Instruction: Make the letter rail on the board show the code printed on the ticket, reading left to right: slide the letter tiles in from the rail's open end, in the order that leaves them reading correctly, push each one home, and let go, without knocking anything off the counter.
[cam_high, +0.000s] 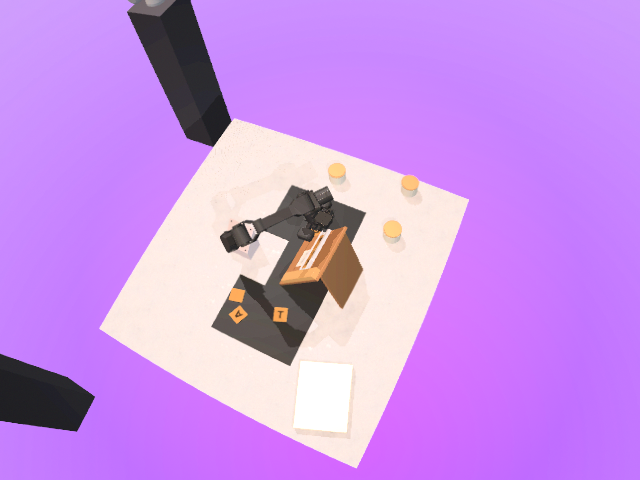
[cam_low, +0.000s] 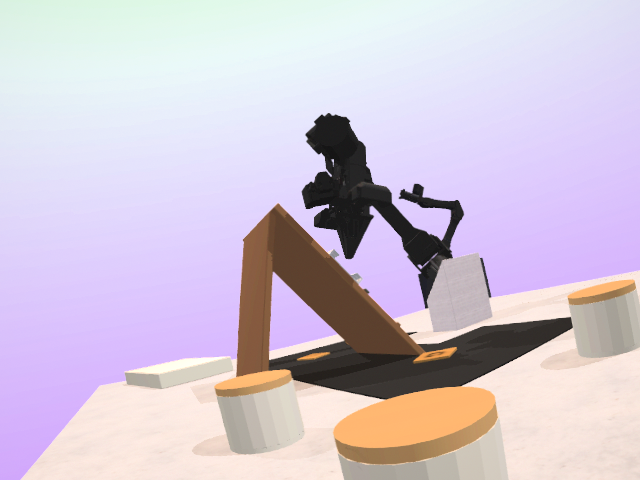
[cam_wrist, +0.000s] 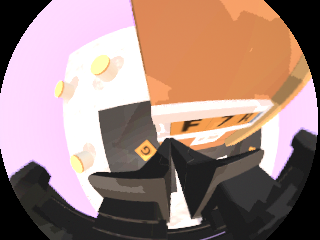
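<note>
Orange-brown wood dominates the scene as the gripper (cam_low: 350, 252) hangs clenched on nothing, its fingers pinched to a point just above the upper stretch of the sloped board (cam_low: 330, 281). Seen from the wrist, the letter rail (cam_wrist: 210, 122) sits directly ahead of the shut fingertips and appears to carry at least 1 orange tile, with an F and a 7 clear enough to read.

On the dark mat (cam_high: 258, 330) near the foot of the board, 4 more letter tiles wait apart from the rail: 1 marked A (cam_high: 238, 313), 1 marked T (cam_high: 279, 314), 1 marked G and 1 (cam_high: 236, 295) whose face cannot be read from above.

A thick white slab (cam_high: 323, 396) lies flat at the counter's near edge, its top blank.

The risks look plain from here. A push that runs too deep or off the rail's line could jam the tile in its channel, or tip the propped board on its single back leg. A wide swing of the arm toward the mat could sweep a loose tile away, or strike 1 of the 3 orange-lidded jars, such as the nearest (cam_high: 392, 230), toward the counter's edge.
</note>
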